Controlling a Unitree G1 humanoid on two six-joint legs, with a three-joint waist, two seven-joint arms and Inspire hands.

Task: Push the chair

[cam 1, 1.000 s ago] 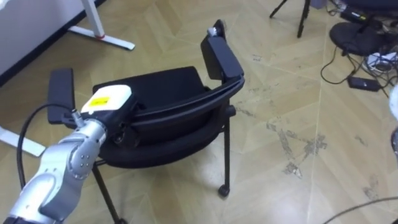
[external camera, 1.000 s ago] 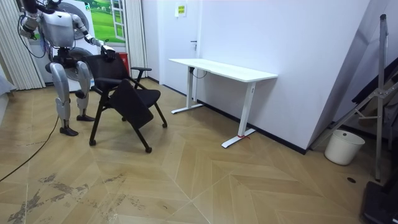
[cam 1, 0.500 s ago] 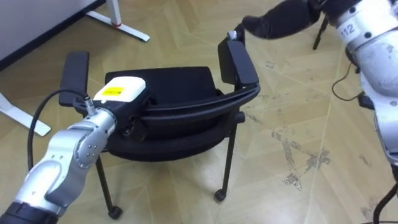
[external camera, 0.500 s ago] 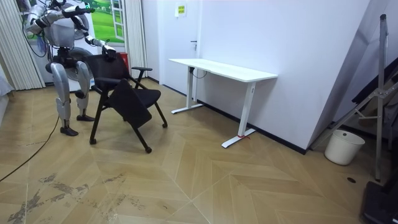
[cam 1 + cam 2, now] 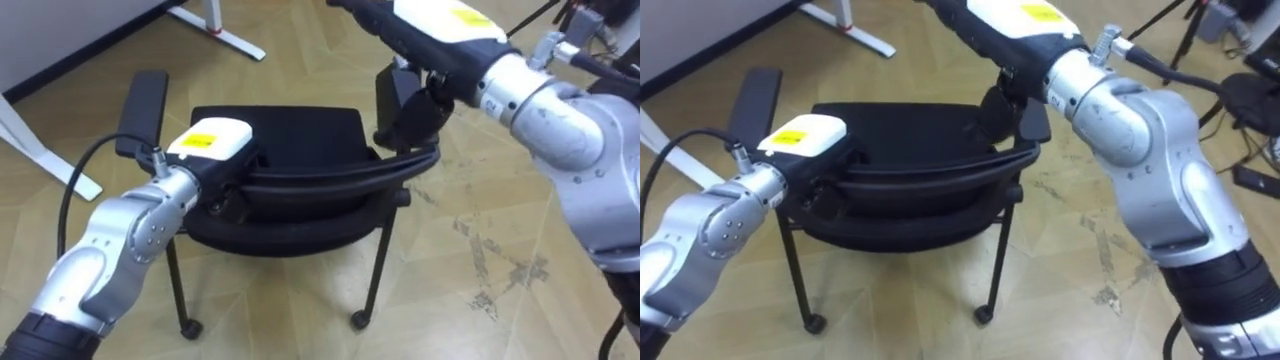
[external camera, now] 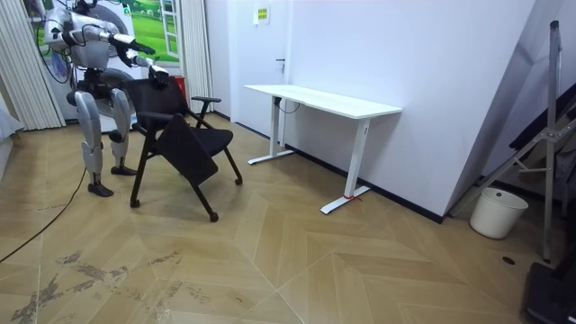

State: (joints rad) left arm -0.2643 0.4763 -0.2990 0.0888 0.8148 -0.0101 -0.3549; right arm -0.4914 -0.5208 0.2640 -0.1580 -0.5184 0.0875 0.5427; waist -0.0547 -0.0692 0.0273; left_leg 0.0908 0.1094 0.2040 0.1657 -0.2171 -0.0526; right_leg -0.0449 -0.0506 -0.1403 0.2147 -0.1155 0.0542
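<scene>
- Parquet floor (image 6: 297, 261) spreads across a white-walled room, where the robot stands close behind a black chair (image 5: 290, 130), facing its backrest (image 5: 330, 178).
- The chair stands upright on all its legs, seat turned away from the robot, with one armrest (image 5: 140, 110) on its left side and another (image 5: 405, 100) on its right.
- The left hand (image 5: 213, 142) lies on top of the backrest near the chair's left end. Its fingers are lost against the dark rail, so their grip cannot be told.
- The right hand (image 5: 440, 25) hangs in the air above the chair's right armrest, clear of it. Its fingers are spread wide apart and hold nothing.
- A white desk (image 6: 324, 99) stands near the chair, on the room view's right of it and against the wall.
- A white bin (image 6: 498, 211) sits well apart from the chair, farther along that wall past the desk.
- Pale scuff marks (image 5: 490, 250) streak the floor just beside the chair's right legs.
</scene>
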